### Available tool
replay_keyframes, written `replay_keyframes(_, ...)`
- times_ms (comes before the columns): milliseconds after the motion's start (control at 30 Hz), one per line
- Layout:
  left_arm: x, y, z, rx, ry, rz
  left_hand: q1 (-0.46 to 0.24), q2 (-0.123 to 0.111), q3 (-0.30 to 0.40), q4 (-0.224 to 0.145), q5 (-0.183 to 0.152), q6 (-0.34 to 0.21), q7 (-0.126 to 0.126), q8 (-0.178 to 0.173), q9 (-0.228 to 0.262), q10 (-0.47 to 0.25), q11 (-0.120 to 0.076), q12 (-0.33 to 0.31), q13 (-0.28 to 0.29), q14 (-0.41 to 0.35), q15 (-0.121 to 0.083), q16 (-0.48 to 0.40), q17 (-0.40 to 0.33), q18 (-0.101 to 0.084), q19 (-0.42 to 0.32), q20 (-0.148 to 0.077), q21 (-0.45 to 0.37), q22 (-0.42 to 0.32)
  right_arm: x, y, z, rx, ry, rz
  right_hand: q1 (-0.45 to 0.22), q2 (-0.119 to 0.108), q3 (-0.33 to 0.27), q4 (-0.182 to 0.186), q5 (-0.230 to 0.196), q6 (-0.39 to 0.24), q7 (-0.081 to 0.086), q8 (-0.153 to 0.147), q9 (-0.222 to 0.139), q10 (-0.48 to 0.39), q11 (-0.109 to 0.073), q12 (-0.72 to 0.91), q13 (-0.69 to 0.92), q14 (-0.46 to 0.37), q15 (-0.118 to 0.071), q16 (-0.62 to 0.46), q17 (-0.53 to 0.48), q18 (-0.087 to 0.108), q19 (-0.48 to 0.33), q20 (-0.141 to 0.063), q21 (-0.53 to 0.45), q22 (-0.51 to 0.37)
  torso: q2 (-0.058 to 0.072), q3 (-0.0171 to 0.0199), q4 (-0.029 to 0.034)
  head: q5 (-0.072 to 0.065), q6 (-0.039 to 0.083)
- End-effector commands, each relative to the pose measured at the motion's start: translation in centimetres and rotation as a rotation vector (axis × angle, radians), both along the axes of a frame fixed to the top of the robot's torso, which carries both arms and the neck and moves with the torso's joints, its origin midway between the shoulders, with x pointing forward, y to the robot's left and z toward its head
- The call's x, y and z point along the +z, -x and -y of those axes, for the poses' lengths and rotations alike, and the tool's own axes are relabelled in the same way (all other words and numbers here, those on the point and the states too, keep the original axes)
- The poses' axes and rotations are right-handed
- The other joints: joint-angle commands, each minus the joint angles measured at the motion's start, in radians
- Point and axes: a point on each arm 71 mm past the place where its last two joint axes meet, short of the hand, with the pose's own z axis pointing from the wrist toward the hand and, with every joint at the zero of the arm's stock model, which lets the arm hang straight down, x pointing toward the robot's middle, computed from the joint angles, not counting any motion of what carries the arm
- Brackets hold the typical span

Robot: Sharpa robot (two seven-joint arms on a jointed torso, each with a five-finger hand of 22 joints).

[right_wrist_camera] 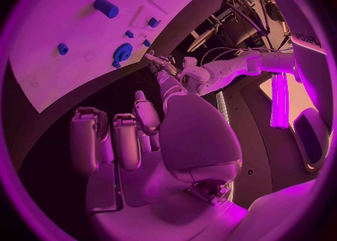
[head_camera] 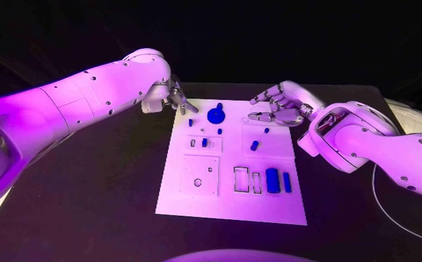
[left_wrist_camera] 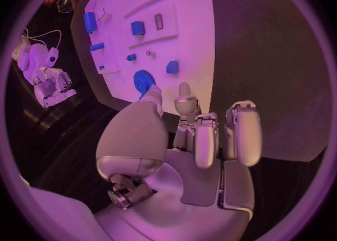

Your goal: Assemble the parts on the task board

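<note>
- My left hand (head_camera: 173, 99) hovers over the far left corner of the task board (head_camera: 230, 204), fingers loosely curled and apart, holding nothing that I can see.
- My right hand (head_camera: 280, 107) hangs over the board's far right corner, fingers half bent and apart, also empty as far as I can tell.
- Between my two hands, at the far end of the board, lies the blue gear (head_camera: 215, 115), a round toothed disc with a small stub at its far side.
- From my left wrist camera the gear (left_wrist_camera: 143, 81) sits just past my fingertips (left_wrist_camera: 185, 90), so my left hand looks the nearer one.
- From my right wrist camera the gear (right_wrist_camera: 123, 51) lies further ahead, beyond my fingers (right_wrist_camera: 141, 99).
- Other parts are spread along the board: a small blue peg (head_camera: 254, 145) near the middle and a blue cylinder (head_camera: 272, 180) lying with its long axis along the board, well apart from both hands.
- I judge the coming move is a short reach with my left hand to the small blue block left of the gear.
</note>
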Motion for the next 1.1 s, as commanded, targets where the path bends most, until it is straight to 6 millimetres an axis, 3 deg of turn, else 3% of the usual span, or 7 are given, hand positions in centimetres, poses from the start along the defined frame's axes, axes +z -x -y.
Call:
replay_keyframes(33, -0.4, 0.1, 0.2, -0.025, -0.032, -0.033, -0.002, 0.012, -0.01, -0.001, -0.004, 0.008, 0.0, 0.007, 0.001, 0.008, -0.003, 0.006, 0.002, 0.104, -0.003, 0.003, 0.263, 0.004, 0.045, 0.0, 0.007, 0.153, -0.1, 0.1, -0.2, 0.017, 0.005, -0.005, -0.005, 0.001, -0.005, 0.002, 0.0, 0.006, -0.003, 0.001, 0.001, -0.006, -0.003, -0.003, 0.001, 0.076, -0.003, -0.004, 0.141, 0.007, -0.008, -0.001, -0.005, 0.0, 0.0, 0.0, 0.0007, 0.0, -0.003)
replay_keyframes(1100, -1.9, 0.3, 1.6, -0.082, -0.041, -0.085, 0.057, 0.048, -0.031, -0.013, -0.001, 0.017, -0.005, 0.012, 0.001, 0.017, -0.007, 0.01, 0.001, 0.104, -0.006, 0.003, 0.263, 0.003, 0.047, -0.004, 0.01, 0.158, -0.1, 0.1, -0.4, 0.023, 0.005, -0.008, -0.003, 0.002, -0.005, 0.002, 0.004, 0.007, -0.003, 0.002, 0.001, -0.006, -0.003, -0.003, 0.001, 0.076, -0.003, -0.004, 0.141, 0.007, -0.008, -0.002, -0.005, 0.0, -0.002, 0.0009, 0.0014, -0.004, -0.011)
